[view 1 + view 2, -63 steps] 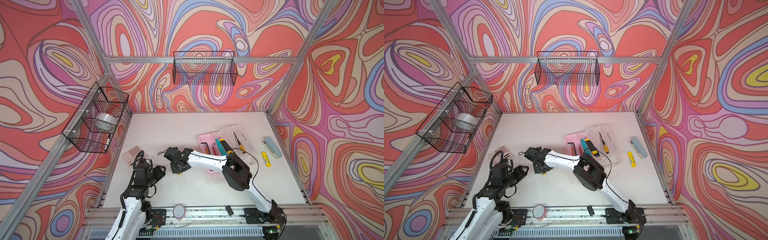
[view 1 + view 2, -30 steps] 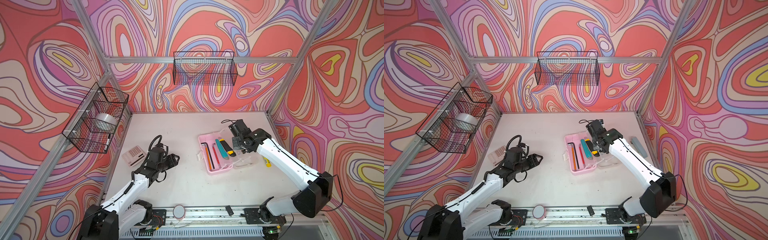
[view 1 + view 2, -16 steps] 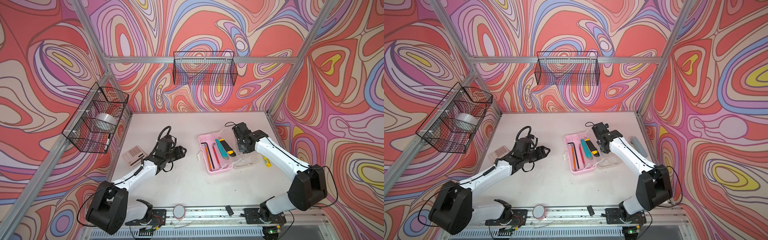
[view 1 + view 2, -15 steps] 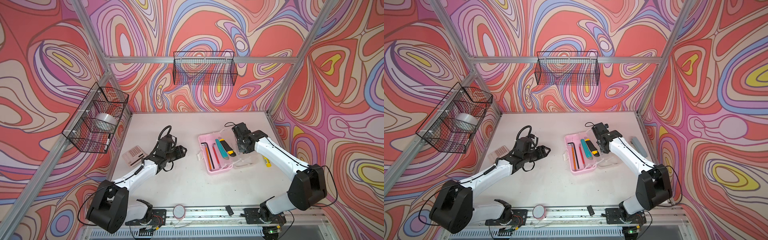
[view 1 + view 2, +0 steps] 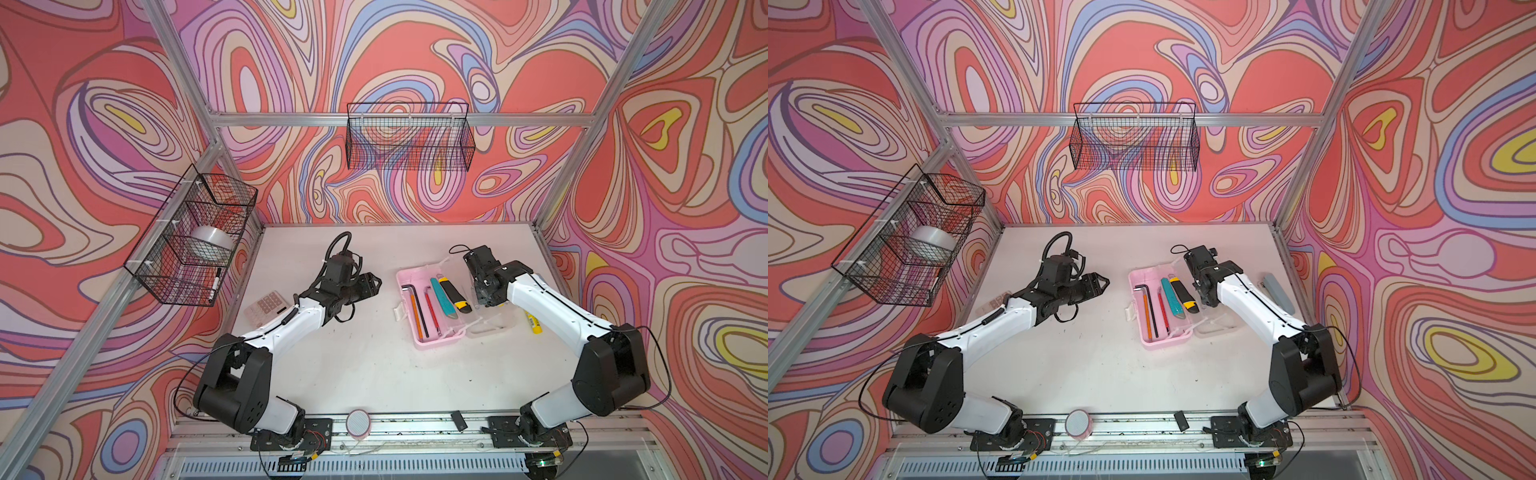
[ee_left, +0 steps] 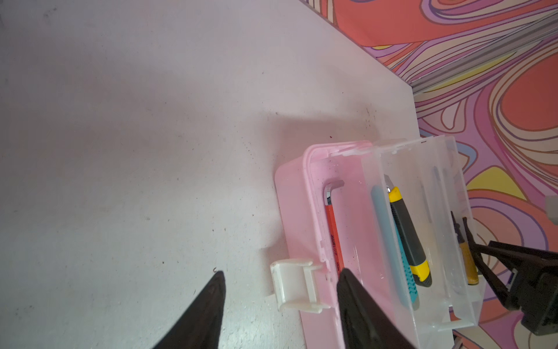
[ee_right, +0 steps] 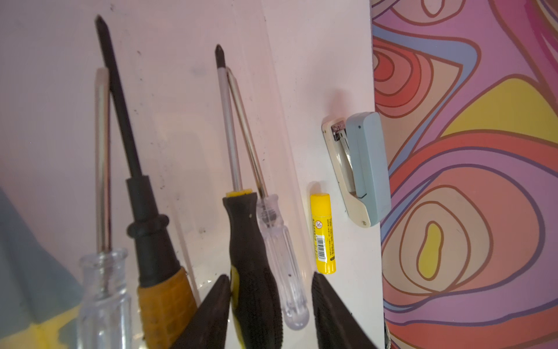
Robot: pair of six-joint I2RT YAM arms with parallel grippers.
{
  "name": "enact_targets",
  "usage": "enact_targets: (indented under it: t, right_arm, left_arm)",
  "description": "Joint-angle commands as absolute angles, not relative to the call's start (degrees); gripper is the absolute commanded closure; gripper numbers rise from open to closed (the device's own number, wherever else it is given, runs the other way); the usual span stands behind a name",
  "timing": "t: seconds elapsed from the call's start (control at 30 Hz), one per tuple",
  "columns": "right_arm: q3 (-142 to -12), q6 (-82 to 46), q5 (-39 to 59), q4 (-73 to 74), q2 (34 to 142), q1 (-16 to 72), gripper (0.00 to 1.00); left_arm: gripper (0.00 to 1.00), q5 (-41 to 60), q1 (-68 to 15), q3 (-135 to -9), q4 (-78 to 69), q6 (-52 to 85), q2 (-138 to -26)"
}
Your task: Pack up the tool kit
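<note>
The tool kit's pink case (image 5: 440, 340) lies open right of the table's middle, its clear lid (image 5: 494, 324) folded out flat to the right. Inside are hex keys (image 5: 415, 305), a teal tool (image 5: 442, 297) and a black-yellow utility knife (image 5: 455, 295). My left gripper (image 5: 377, 284) (image 6: 282, 276) hangs open just left of the case, apart from it, facing the white handle (image 6: 294, 284). Over the lid my right gripper (image 5: 484, 300) (image 7: 270, 275) points down, open. A black-handled screwdriver (image 7: 253, 256) and a clear-handled one (image 7: 280, 241) lie between its jaws.
A yellow glue stick (image 5: 532, 324) and a grey-blue bar (image 5: 1277, 293) lie right of the lid, near the table's edge. The calculator (image 5: 268, 305) sits at the left edge. Wire baskets (image 5: 409, 143) hang on the walls. A round disc (image 5: 358, 422) rests on the front rail.
My left gripper has risen and moved closer to the case. The right gripper has shifted from left of the case to above the lid. In the last half second the right arm barely moved.
</note>
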State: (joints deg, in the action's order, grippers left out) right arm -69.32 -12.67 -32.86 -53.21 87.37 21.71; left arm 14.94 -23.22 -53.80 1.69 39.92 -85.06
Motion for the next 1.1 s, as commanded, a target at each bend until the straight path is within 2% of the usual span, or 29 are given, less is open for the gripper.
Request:
enact_targets:
  t: [0.0,0.07,0.33,0.57,0.87,1.07]
  right_arm:
    - [-70.8,-13.9,-30.0,-54.2,84.8,21.9,0.54]
    - [-71.5,-15.7,-28.6,-54.4,82.2,21.9,0.56]
    - [-70.7,-22.6,-12.9,-49.8,70.9,21.9,0.59]
    - [-68.7,-23.4,-14.1,-49.7,67.0,21.9,0.60]
    - [-66.3,-22.3,-16.3,-48.8,64.4,22.0,0.60]
    - [-64.7,-22.3,-16.2,-47.3,63.7,22.0,0.60]
  left_arm:
    - [0.40,14.0,-24.2,-57.7,4.4,37.8,-87.6]
    - [0.41,13.8,-24.8,-59.7,4.9,37.3,-89.4]
    - [0.42,11.0,-28.8,-68.7,10.0,35.7,-97.8]
    - [0.43,-2.2,-34.5,-80.8,25.8,31.1,-104.8]
    - [0.43,-4.8,-34.6,-88.8,31.7,31.6,-115.9]
    - [0.51,-6.5,-34.4,-92.4,32.6,31.4,-120.3]
